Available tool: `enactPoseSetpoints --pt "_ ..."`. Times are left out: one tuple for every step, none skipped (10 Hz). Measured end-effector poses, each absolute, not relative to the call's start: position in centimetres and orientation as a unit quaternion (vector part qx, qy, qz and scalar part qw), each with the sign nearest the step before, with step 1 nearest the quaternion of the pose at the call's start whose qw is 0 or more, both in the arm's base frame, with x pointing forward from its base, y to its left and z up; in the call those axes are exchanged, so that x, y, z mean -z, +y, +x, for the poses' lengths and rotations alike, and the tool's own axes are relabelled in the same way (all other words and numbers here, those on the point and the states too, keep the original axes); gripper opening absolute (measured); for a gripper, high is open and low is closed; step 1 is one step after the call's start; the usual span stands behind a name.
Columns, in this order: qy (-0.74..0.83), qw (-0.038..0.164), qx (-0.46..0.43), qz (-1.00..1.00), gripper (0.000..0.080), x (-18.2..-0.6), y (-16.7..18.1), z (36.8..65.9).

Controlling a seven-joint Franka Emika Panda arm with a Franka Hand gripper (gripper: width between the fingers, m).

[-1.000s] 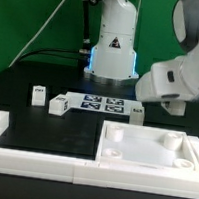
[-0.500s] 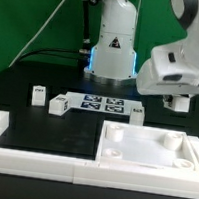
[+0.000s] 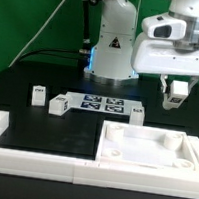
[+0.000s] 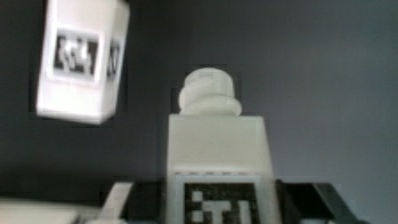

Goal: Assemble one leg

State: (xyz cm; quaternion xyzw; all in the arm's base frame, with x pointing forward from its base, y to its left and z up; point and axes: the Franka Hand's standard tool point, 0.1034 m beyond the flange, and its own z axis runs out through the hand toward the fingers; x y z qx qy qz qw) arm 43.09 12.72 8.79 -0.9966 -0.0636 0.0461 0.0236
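Wrist swung round and level since a second ago. My gripper [image 3: 175,99] clamped on leg [image 3: 176,90], held in air at 2 o'clock from marker board [image 3: 103,104].

The marker board [image 3: 104,104] lies on the black tabletop [image 3: 53,132]. A large white slab [image 3: 150,150] lies just beside the white border rails [image 3: 30,159].

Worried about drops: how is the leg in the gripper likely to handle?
The leg looks like a rigid plastic block, so it likely won't flex in the gripper. It is small beside the gripper, so probably light. Its smooth faces might slip, and the rounded peg on one end would likely tip it if stood there.
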Motion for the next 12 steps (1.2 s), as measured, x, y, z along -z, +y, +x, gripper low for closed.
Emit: enactPoseSetpoints --pt "-0.063 0.029 0.006 -0.998 0.029 -9.5 12.9 44.0" --pt "-0.064 0.035 0.049 -0.996 0.029 -9.9 13.1 44.6" --pt "-0.065 0.046 0.115 -0.99 0.029 -10.1 13.3 44.8" --pt "-0.067 0.054 0.158 -0.984 0.029 -9.9 13.5 44.2" --pt "-0.071 0.054 0.16 -0.983 0.029 -9.7 13.4 44.0" --pt "-0.094 0.046 0.162 -0.981 0.029 -10.1 12.7 45.1" --pt "-0.106 0.042 0.173 -0.978 0.029 -10.8 11.8 46.8" --pt "-0.116 0.038 0.18 -0.976 0.029 -11.3 11.1 48.5" --pt "-0.13 0.035 0.184 -0.974 0.029 -11.7 10.5 50.7" --pt "-0.145 0.031 0.182 -0.972 0.029 -11.9 9.7 52.9" --pt "-0.141 0.032 0.189 -0.971 0.029 -12.0 9.8 53.3" --pt "-0.144 0.032 0.186 -0.971 0.029 -11.8 9.9 52.9"
